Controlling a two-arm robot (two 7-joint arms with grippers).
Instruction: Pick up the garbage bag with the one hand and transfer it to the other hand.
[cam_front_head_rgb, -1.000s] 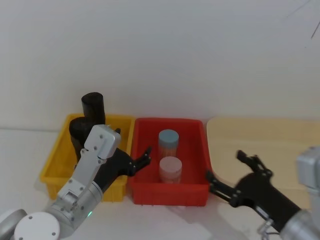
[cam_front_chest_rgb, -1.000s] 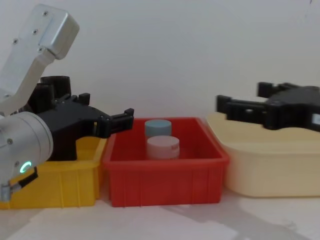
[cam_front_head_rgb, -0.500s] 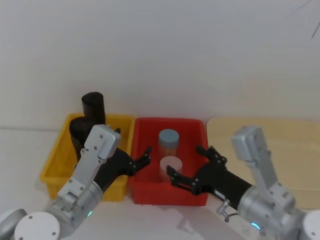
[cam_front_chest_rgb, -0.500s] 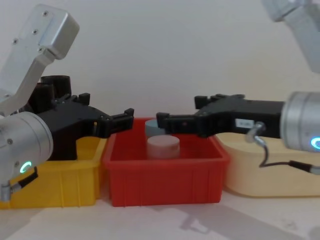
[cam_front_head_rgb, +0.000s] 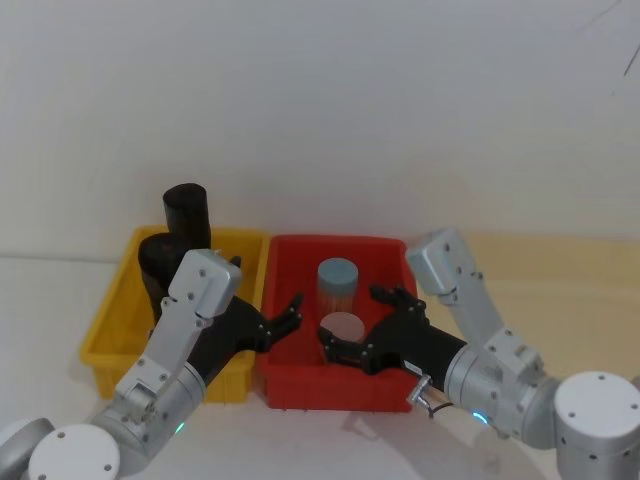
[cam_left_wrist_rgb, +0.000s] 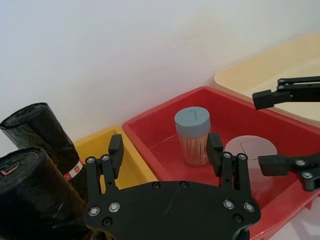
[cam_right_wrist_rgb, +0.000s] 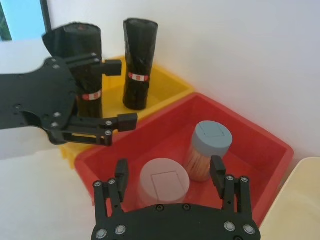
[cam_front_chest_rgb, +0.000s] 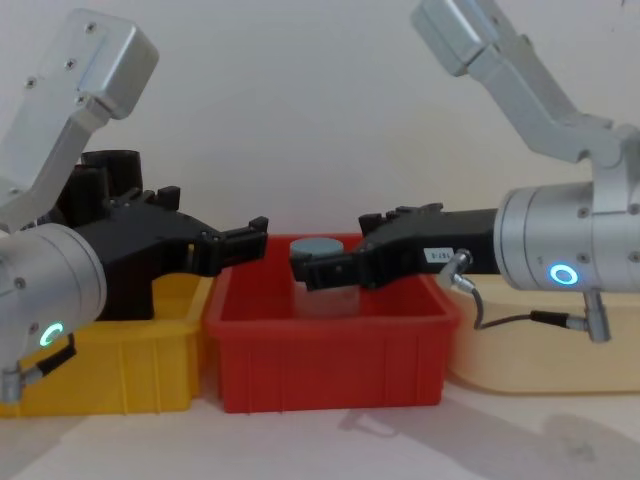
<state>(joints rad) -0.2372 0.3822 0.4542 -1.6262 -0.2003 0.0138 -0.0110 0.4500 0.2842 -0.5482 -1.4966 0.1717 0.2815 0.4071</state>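
A plain white wall (cam_front_head_rgb: 320, 100) was seen behind a white counter (cam_front_chest_rgb: 330, 440). On it a red bin (cam_front_head_rgb: 300, 385) was set, with a yellow bin (cam_front_head_rgb: 110, 330) touching its left side and a cream tray (cam_front_head_rgb: 560, 270) just beside its right side, cut off at the picture's edge. The garbage bag (cam_front_head_rgb: 186, 212), a black roll, was stood upright in the yellow bin, left of the red bin. A second black roll (cam_front_head_rgb: 158, 262) was placed close in front of it, its lower part hidden by the left arm. Inside the red bin a blue-lidded jar (cam_right_wrist_rgb: 212, 145) and a pink-lidded jar (cam_right_wrist_rgb: 163, 182) were kept one behind the other, the pink-lidded one in front. The left pincer (cam_front_head_rgb: 283, 318) was held spread wide over the red bin's left wall, gripping nothing. The right pincer (cam_front_head_rgb: 352, 322) was likewise spread wide and empty above the pink-lidded jar, which was largely covered by it in the chest view.
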